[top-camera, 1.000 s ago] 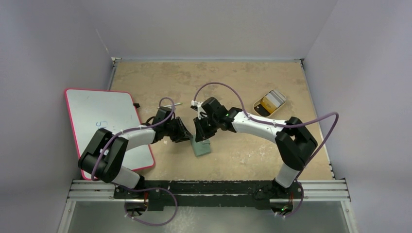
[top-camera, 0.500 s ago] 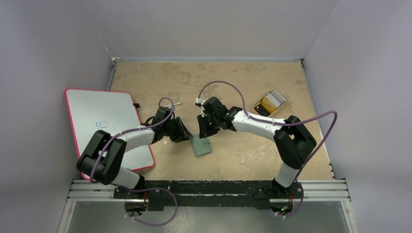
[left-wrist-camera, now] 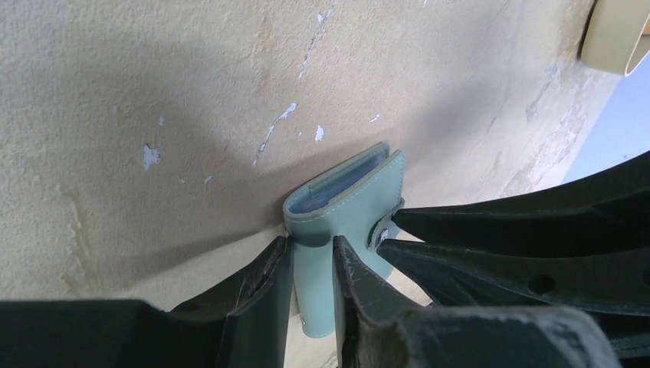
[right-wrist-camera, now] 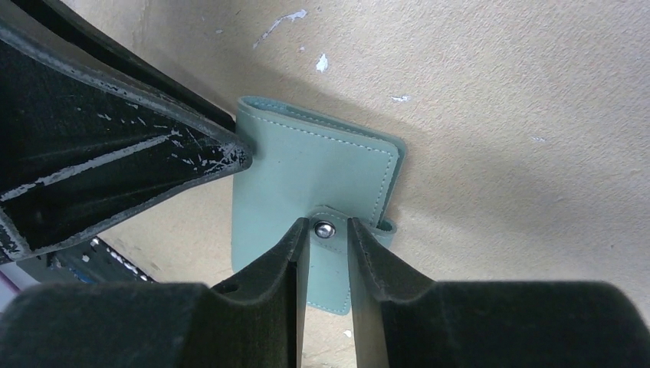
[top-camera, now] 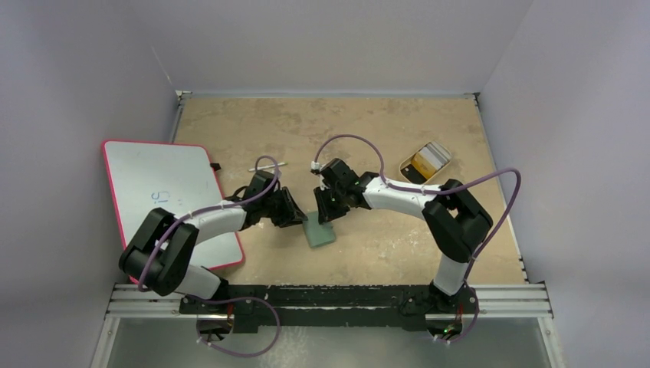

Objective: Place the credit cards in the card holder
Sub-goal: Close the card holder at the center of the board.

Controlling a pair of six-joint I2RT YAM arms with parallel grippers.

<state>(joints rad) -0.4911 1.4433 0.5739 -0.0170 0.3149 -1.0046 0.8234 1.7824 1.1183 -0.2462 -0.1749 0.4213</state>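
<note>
Grey-green, flat, folding card holder (top-camera: 320,231) lies closed on the tan desk (top-camera: 368,130) at ctr of the top view, w/ both hands meeting at its upper end. Left hand (left-wrist-camera: 310,257) reaches in from frame left. Its fingers are closed to a slim gap that the holder's edge fills, so I read it as clamped on, pinning the thing. Right hand (right-wrist-camera: 328,238) reaches in from frame right. On its wrist cam the fingers are a narrow slit apart, straddling the small strap (right-wrist-camera: 377,227) right at the metal snap button (right-wrist-camera: 324,228). Can't tell if they actually pinch the strap or just bracket it.

What the next move turns on: in the right wrist cam the holder's long axis runs up-down the frame, and the strap wraps over its right edge w/ the snap dead between my right fingers. So prob a pull on the strap, away from the left hand's grip, pops it open. Risk: holder slides if that left grip is weak.

Thin plastic credit cards (top-camera: 424,160), yellow-orange, pale & dark, sit in the tan rounded tray (top-camera: 403,165) at upper right of the top view, well apart from the holder & nearer the right arm. None loaded yet.
</note>
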